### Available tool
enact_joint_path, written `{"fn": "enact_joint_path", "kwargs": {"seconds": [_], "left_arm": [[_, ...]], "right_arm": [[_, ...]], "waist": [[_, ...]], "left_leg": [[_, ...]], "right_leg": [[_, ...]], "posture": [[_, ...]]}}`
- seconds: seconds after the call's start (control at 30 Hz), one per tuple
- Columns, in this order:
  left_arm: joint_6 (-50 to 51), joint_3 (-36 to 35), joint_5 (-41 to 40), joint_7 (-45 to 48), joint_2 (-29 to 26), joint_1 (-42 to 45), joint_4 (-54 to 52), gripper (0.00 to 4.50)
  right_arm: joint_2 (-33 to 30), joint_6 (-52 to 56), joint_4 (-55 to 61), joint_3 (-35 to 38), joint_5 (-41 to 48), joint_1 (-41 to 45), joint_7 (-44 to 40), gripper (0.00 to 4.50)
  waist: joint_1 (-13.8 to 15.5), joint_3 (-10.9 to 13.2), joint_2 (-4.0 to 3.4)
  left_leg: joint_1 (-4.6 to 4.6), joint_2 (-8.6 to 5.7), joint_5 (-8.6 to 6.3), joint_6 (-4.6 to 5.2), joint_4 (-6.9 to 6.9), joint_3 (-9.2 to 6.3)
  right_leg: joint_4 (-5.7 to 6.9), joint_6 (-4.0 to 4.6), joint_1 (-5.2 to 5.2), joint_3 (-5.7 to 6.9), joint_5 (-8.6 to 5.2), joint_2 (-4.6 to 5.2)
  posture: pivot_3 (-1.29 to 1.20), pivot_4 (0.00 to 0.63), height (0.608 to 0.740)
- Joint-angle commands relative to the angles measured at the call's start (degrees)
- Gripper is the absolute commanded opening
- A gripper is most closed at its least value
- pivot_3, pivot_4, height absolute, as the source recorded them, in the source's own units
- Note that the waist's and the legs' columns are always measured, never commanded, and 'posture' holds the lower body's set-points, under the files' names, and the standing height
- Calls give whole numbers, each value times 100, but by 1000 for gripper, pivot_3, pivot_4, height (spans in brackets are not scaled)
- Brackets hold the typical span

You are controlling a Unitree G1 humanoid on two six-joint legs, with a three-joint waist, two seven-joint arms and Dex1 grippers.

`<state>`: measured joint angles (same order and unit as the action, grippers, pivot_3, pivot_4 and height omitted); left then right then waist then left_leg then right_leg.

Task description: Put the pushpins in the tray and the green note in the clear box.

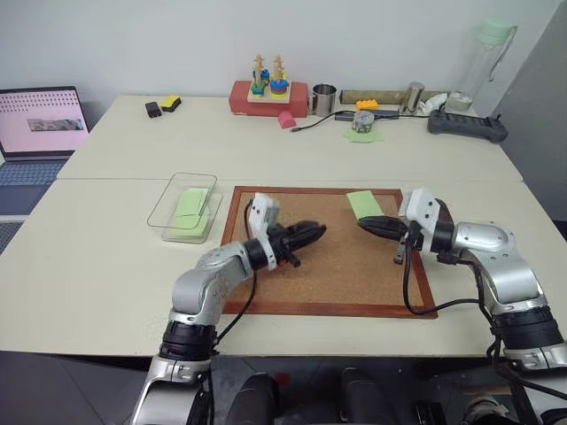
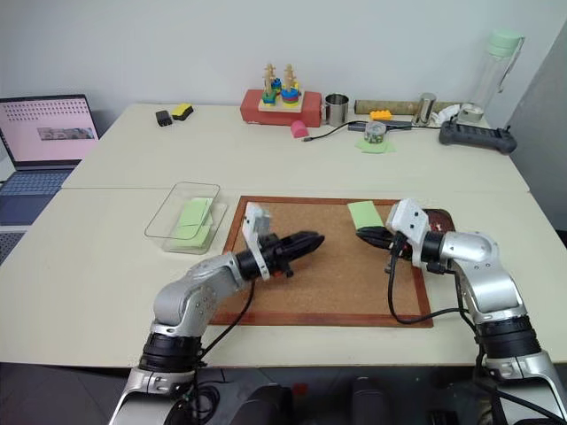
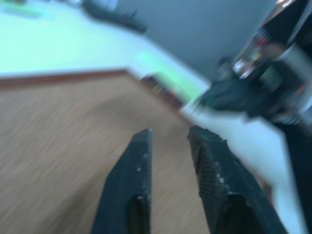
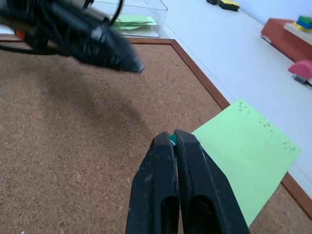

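Hovering over the cork board point(image 1: 337, 257), both arms were raised clear of its surface. The right claw point(image 4: 173, 139) was pressed together, and the right wrist view showed a speck of green plastic pinched at the very tips, most likely a green pushpin point(image 4: 172, 140) pulled out of the green note point(image 1: 364, 204). That note lay flat at the board's far edge, partly over the frame, just beyond the right claw; no other pin could be made out on it. The tray point(image 2: 440, 216) sat at the board's right side, largely hidden behind the right wrist, so carrying the pin there would call for only a short swing. The left claw point(image 1: 312, 232) pointed across the middle of the board with its fingers point(image 3: 131, 185) slightly apart and nothing between them, probably kept free to take the note. The clear box point(image 1: 170, 196) stood on the counter point(image 1: 106, 257) just left of the board, already holding green paper, so the note's trip would run across the board to that side.
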<state>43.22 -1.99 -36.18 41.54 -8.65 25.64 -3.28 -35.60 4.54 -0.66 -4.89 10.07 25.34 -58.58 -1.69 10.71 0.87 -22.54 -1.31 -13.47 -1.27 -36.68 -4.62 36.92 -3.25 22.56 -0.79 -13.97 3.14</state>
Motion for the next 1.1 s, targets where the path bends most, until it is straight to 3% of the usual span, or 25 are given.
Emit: {"fn": "enact_joint_path", "kwargs": {"seconds": [0.03,0.37,0.6,1.1], "left_arm": [[530,-306,-750,-249,266,125,-119,2361],[492,-185,-652,-492,550,273,435,4278],[339,-290,-752,-580,792,460,673,4278],[213,-246,-708,-401,818,500,829,1769]], "right_arm": [[-52,-745,218,-67,-244,36,26,0],[-97,-1555,262,-259,-503,149,-80,0],[-134,-1679,349,-379,-517,141,-136,0],[-50,-1710,442,-539,-542,152,-83,0]], "waist": [[-3,1,2],[9,2,4],[14,3,4],[17,3,5]], "left_leg": [[-1,0,0,0,0,0],[-4,-5,1,-2,-7,6],[-6,-5,1,-2,-8,5],[-7,-6,1,-2,-11,6]], "right_leg": [[1,0,2,0,0,0],[2,1,2,1,1,-2],[2,10,3,0,7,-1],[2,10,3,0,7,-1]], "posture": [[0,150,740],[0,150,740],[0,150,740],[0,150,740]]}}
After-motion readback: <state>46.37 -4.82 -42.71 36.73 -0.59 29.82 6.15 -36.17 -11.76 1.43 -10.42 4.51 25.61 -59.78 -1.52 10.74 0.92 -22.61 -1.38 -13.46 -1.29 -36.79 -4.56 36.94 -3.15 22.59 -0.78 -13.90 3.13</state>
